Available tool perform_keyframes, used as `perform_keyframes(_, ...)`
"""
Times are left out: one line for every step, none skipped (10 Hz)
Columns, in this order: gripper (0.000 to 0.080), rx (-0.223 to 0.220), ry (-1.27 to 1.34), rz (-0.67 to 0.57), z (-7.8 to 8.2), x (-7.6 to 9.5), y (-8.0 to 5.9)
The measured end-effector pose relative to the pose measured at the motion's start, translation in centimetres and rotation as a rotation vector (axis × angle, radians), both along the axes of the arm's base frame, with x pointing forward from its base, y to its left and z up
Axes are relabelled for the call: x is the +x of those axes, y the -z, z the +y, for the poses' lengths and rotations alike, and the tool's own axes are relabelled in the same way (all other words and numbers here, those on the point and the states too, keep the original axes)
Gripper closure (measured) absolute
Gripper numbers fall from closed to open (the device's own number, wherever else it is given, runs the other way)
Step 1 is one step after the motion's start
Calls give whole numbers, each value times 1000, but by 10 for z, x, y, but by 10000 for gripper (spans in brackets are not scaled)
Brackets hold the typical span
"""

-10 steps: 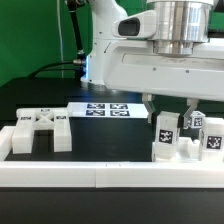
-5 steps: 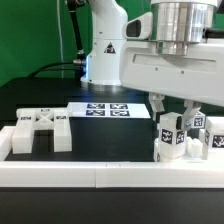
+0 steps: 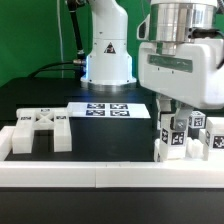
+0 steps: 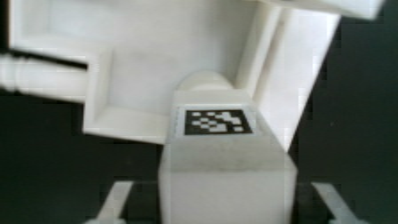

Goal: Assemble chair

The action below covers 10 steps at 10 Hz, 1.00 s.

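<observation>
My gripper [image 3: 173,116] hangs at the exterior view's right, shut on an upright white chair post [image 3: 170,138] that carries a square tag. In the wrist view that post [image 4: 221,150] fills the middle between my two fingers [image 4: 128,200], with a thin dark sliver on each side. Beyond it lies a larger white chair part [image 4: 160,70]. Two more tagged white chair blocks [image 3: 200,140] stand close beside the held post. Another chunky white chair piece [image 3: 40,131] lies at the exterior view's left.
The long low white border rail [image 3: 100,174] runs along the front. The marker board [image 3: 110,109] lies flat on the black table behind the parts. The arm's white base [image 3: 105,55] stands at the back.
The arm's body has swung toward the exterior view's right, and the post has shifted slightly the same way with the gripper. The left chair piece has not moved.
</observation>
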<state>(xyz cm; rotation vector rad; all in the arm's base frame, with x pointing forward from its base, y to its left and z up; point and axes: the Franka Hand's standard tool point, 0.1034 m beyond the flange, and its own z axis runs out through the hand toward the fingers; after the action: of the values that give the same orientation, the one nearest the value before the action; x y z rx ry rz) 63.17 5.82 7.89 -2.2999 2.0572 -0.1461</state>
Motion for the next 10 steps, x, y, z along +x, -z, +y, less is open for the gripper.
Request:
perform_keyframes(509,10,91,-3,1,0,0)
perform_keyframes(509,15,149,-3,2,0,0)
perform_keyframes(509,20,198,0,2,-1,0)
perform_keyframes(509,35,279,-2,2,-1,0)
perform_keyframes(509,48,350,-3,2,0,0)
perform_keyframes(509,51,355,-3,2,0,0)
perform_keyframes(499,48,327,-3,2,0,0)
perform_keyframes(499,46,307,-7,2,0,1)
perform_keyframes(322,39,274,-15,2,0,2)
perform_keyframes(189,31,182,7,4,-2,3)
